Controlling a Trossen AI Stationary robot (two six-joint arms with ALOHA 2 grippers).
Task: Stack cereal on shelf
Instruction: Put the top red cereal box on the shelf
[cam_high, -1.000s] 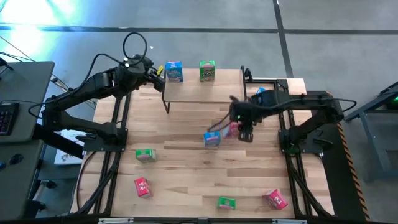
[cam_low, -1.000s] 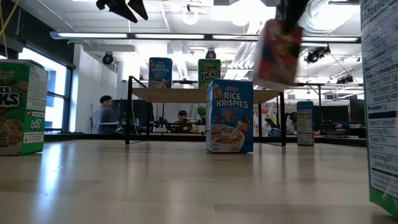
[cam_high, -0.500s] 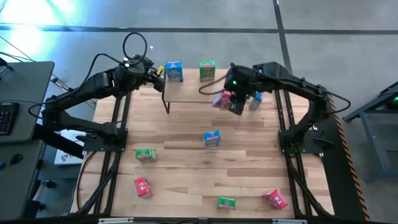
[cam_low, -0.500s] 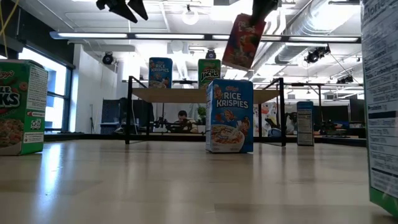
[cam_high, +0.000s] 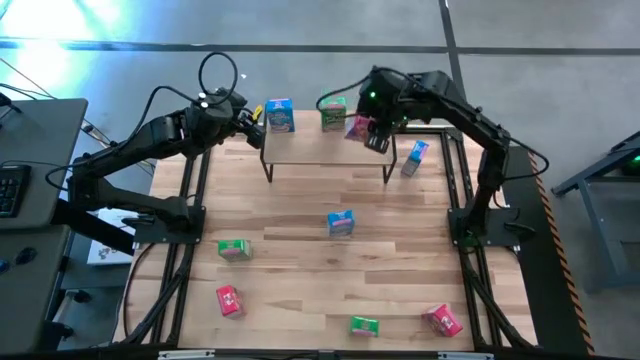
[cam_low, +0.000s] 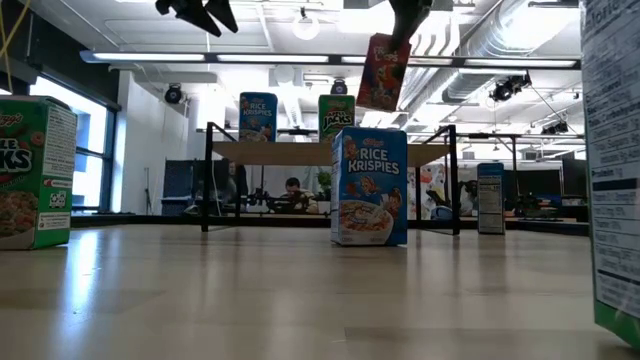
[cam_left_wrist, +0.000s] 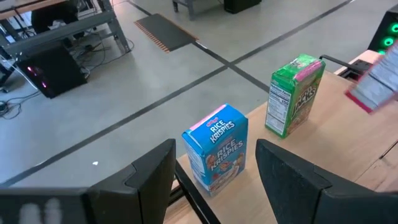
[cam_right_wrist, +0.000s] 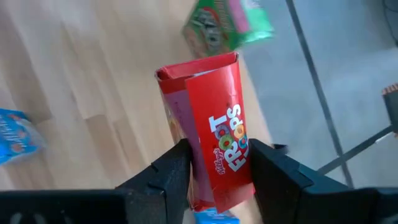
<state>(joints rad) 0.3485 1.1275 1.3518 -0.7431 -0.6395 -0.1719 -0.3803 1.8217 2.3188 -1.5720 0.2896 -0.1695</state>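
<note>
The shelf (cam_high: 325, 148) stands at the table's far middle, with a blue cereal box (cam_high: 281, 115) and a green cereal box (cam_high: 333, 113) upright on its top. My right gripper (cam_high: 376, 136) hangs over the shelf's right part, shut on a red cereal box (cam_low: 383, 70), just right of the green box (cam_right_wrist: 227, 25). My left gripper (cam_left_wrist: 214, 177) waits open at the shelf's far left corner, in front of the blue box (cam_left_wrist: 216, 149) and touching nothing. My right gripper pinches the red box between its two fingers by the two broad faces at one end (cam_right_wrist: 214, 180). The fingers slant steeply down from above. The box hangs tilted below them (cam_low: 383, 70), lifted clear of the shelf top (cam_low: 300, 152).
On the table stand or lie more boxes: blue at the middle (cam_high: 341, 222), blue beside the shelf's right legs (cam_high: 412, 157), green at the left (cam_high: 234, 248), red (cam_high: 229, 300), green (cam_high: 363, 325) and red (cam_high: 442, 320) along the near edge.
My right gripper has carried the red box up and toward the far edge, from beside the blue box at the table's middle to above the shelf's right part, slowing as it arrived. The box has stayed in its hold, clear of everything.
</note>
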